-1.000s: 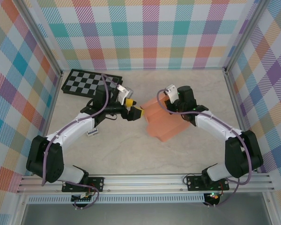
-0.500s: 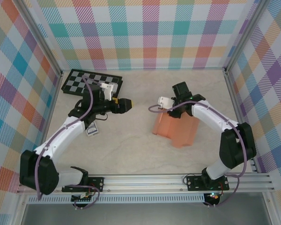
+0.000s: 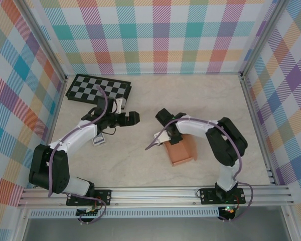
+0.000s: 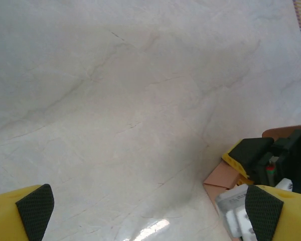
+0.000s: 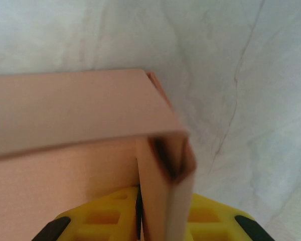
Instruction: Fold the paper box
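Most of the folding looks done, judged from the form alone: the paper box (image 3: 183, 150) is a compact rectangular body with its walls raised rather than a flat sheet, and it sits on the bench (image 3: 135, 168) directly under the right end effector (image 3: 170, 140) and runs away from it toward the front edge of the bench. In the right wrist view the box is still open on top, and at the corner nearest the fingers a dark gap shows where two walls meet, so I judge that one flap or end is not yet fully seated. What is left, as far as I can tell: finish the walls and close the lid. The right end effector is nearly closed, with an upright wall of the box filling the narrow space between its yellow fingers; it has hold of that wall. The left end effector (image 3: 133, 118) is spread as wide as it goes and holds nothing, with bare bench under it; the box is well apart from it, off to its right. A black-and-grey checkerboard (image 3: 98, 89) lies behind the left end effector at the back-left corner, clear of the work. Possible nuisance: the right arm's purple cable (image 3: 154, 144) loops low just beside the box on the side facing the left end effector.
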Available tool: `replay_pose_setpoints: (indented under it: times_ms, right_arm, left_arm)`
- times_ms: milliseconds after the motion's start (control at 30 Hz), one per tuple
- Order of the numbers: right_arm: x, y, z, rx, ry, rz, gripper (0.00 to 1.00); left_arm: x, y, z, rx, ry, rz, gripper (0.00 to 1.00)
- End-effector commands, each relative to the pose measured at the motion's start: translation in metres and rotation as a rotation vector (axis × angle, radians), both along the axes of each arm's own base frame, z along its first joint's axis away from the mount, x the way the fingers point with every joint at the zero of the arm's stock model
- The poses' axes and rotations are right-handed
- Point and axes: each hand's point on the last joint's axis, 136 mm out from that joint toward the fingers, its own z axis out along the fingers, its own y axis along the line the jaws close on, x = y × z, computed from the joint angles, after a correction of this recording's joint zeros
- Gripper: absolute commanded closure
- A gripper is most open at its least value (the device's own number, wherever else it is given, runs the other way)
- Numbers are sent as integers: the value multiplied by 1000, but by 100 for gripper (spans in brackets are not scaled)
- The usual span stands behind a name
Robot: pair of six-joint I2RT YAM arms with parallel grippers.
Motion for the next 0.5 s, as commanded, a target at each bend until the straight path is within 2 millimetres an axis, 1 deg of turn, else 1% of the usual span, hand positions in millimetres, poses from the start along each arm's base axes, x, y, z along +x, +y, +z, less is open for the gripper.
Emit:
replay_pose_setpoints:
  times_ms: [0,100,233,333,367,467]
  right_arm:
    - [24,7,0,-45,-112,-14,81]
    - [31,15,-1,-27,-167,-17,79]
    - [33,12,-4,-34,-221,-12,76]
    - [34,14,-1,-6,-267,2,72]
    - [35,15,0,5,-283,12,67]
    - [25,17,5,31,-244,43,62]
  left_arm:
    - [-7,13,-11,38,27,35,0]
    - [-9,15,-14,35,31,55,0]
    - [-9,15,-16,30,34,55,0]
    - [-9,12,-14,14,25,43,0]
    - [-9,11,-13,10,22,44,0]
    - [-8,12,-11,13,14,48,0]
